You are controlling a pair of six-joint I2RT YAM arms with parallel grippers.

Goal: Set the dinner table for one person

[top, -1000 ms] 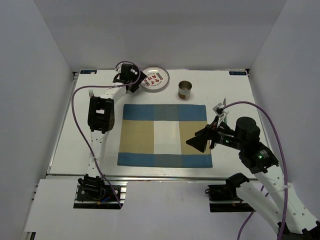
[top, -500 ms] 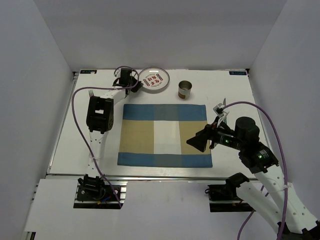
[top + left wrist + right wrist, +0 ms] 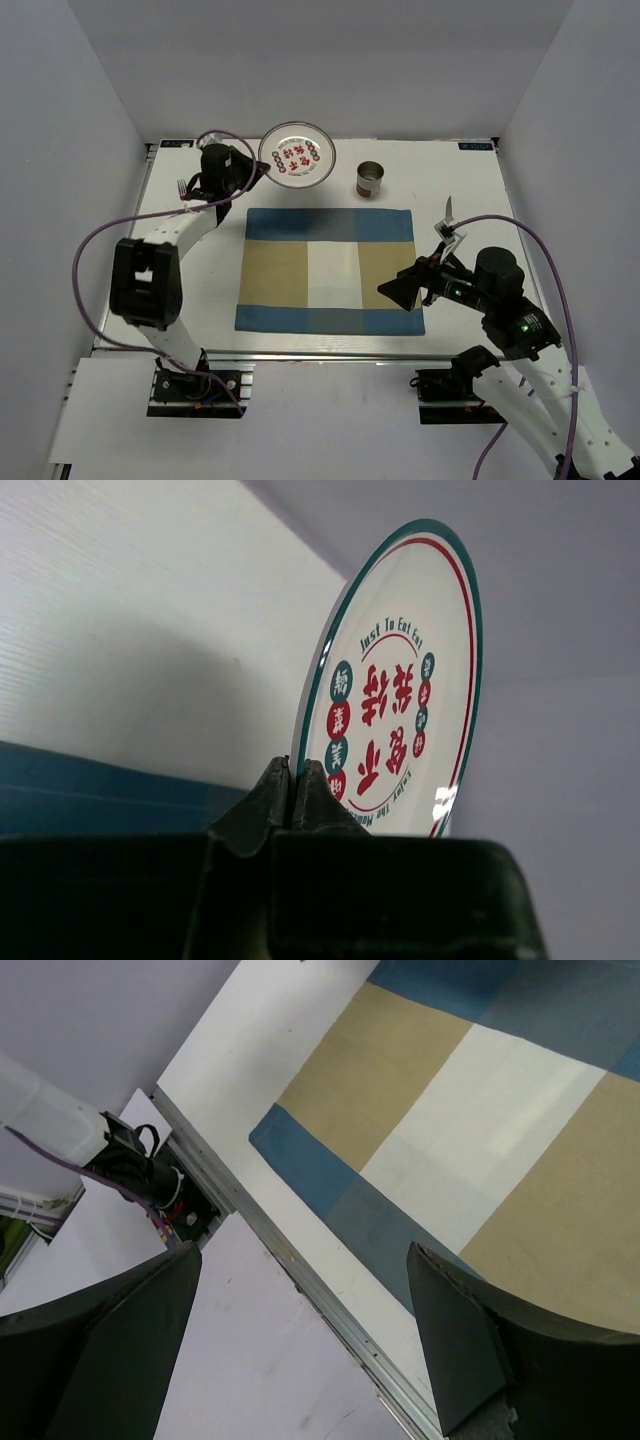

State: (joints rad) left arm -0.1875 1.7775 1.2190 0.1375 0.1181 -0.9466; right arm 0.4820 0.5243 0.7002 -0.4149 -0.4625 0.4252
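I'm seeing the left arm [image 3: 168, 232] and right arm [image 3: 497, 278] wearing white shells between black joint blocks, a purple cable [image 3: 76, 275] trailing along each. The right gripper [image 3: 305, 1250] is showing black fingers [image 3: 110, 1350]; a green light [image 3: 519, 322] is glowing on that arm.

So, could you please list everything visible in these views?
blue-and-tan cloth placemat: one, table centre
round white plate with red-and-green lettering: one, held tilted at far left
silver metal cup: one, beyond the placemat's far edge
silver metal fork: one, far left
silvery pointed blade, perhaps a knife: one, right of placemat
large white rectangular tabletop: one, under everything
left gripper: black, shut on the plate's rim
right gripper: black, open, above placemat's right edge
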